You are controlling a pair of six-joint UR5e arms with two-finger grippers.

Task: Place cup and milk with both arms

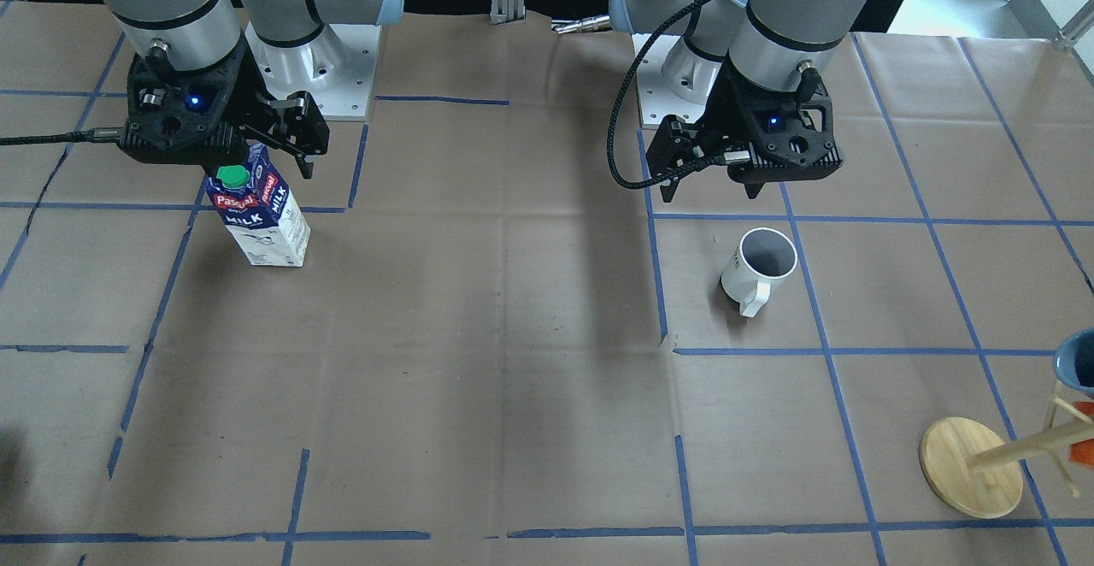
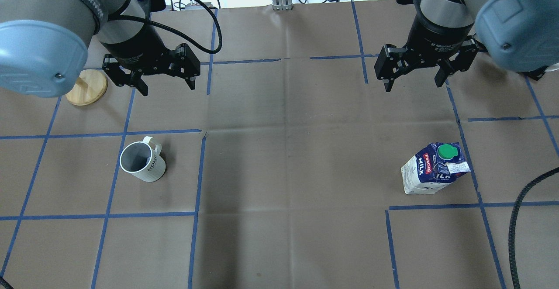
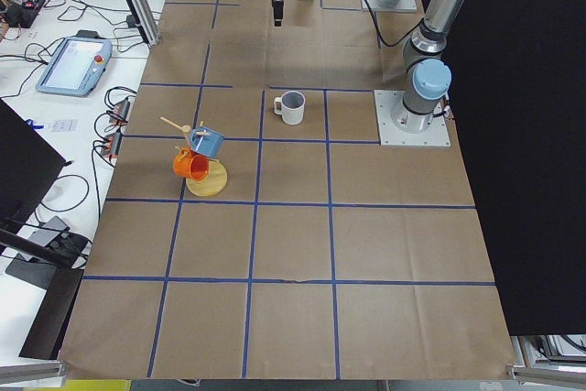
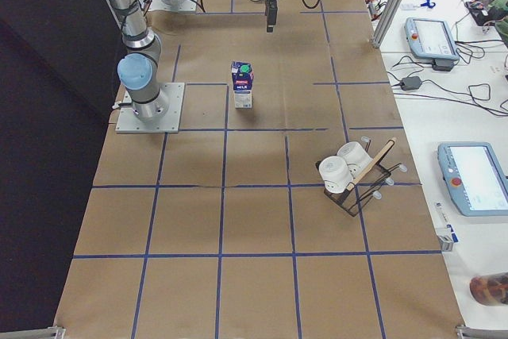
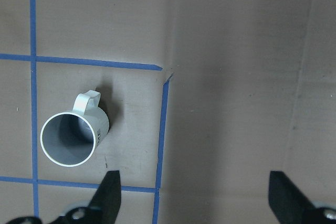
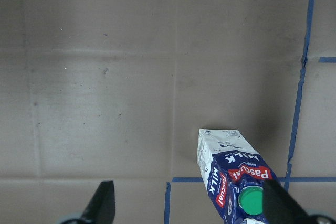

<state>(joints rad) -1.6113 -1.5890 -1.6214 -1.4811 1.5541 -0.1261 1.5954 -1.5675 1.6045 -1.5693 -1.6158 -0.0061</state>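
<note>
The white cup (image 2: 142,162) stands upright on the brown paper on my left side, its handle pointing away from my base. It also shows in the front view (image 1: 759,268) and the left wrist view (image 5: 71,137). My left gripper (image 2: 168,89) hangs open and empty above the table, beyond the cup and slightly right of it. The milk (image 2: 434,169) stands upright on my right side, green cap up, and shows in the right wrist view (image 6: 231,174). My right gripper (image 2: 412,86) is open and empty, raised beyond the carton.
A wooden mug tree with a round base (image 2: 87,87) stands at the far left and carries a blue and an orange mug (image 3: 197,157). A rack with white cups (image 4: 349,176) stands at the far right. Blue tape lines grid the paper.
</note>
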